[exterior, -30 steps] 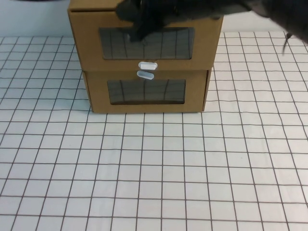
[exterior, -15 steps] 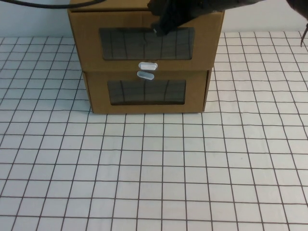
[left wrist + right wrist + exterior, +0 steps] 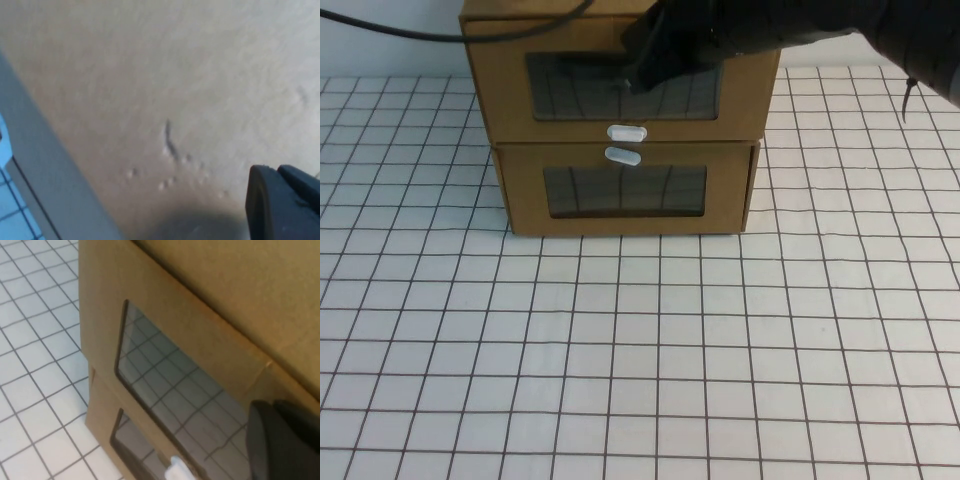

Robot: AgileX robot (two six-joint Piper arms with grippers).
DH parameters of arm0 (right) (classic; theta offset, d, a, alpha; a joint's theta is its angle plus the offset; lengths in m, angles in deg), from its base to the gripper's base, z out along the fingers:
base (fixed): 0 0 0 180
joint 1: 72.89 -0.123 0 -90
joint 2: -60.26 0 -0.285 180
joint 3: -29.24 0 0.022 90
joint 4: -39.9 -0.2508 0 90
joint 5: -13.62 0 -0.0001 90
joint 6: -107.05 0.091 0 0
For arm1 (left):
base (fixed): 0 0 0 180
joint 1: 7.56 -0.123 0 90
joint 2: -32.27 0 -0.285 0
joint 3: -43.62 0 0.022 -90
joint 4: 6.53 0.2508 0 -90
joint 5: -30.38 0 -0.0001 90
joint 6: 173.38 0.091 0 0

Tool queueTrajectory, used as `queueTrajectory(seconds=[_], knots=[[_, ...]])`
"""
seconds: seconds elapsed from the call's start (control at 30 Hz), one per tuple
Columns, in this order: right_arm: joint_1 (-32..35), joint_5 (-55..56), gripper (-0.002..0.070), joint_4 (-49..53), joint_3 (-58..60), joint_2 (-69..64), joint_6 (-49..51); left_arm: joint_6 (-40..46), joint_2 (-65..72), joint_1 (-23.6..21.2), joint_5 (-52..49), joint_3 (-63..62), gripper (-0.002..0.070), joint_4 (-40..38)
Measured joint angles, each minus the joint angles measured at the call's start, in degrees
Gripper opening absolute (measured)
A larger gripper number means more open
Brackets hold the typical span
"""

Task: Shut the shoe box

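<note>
Your two stacked cardboard boxes sat at the far middle of the gridded table [image 3: 640, 350], against the back edge. The shoe box [image 3: 500, 70] was the upper one, with its clear window [image 3: 580, 95] facing you and its white pull tab [image 3: 627, 132] below that window. Its front stood nearly flush with the lower box [image 3: 625, 190], whose own white tab [image 3: 622, 155] sat just under the upper tab, almost touching it.

Your right gripper [image 3: 655, 55] was at the upper box's front top edge, over the right part of the window; the arm reached in from the right. Whether that pincer was released or clenched, you could not tell from these views.

Your left gripper [image 3: 282, 202] showed only as a dark tip in the left wrist view, close against plain brown cardboard; its state could not be told either.
</note>
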Motion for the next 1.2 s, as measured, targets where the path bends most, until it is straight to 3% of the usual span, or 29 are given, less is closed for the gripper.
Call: queueTrajectory(seconds=[0.47, 0.8, 1.0, 1.2], knots=[[1.6, -4.7, -0.0013, -5.0, 0.0, 2.1, -1.5, 0.3, -1.4, 0.0, 0.6, 2.6, -0.0005, 1.0], [1.7, -17.2, -0.0013, 5.7, 0.0, 12.3, 1.2, 2.4, -10.3, 0.0, 0.0, 2.8, -0.0005, 0.6], [6.3, -23.2, -0.0013, 7.8, 0.4, 19.1, 3.0, 2.4, -16.1, 0.0, -0.2, 3.0, -0.0005, 0.1], [14.5, -17.6, -0.0013, 5.8, 10.6, 33.6, 3.2, 2.4, -25.3, 0.0, -0.4, 7.6, -0.0005, -0.2]])
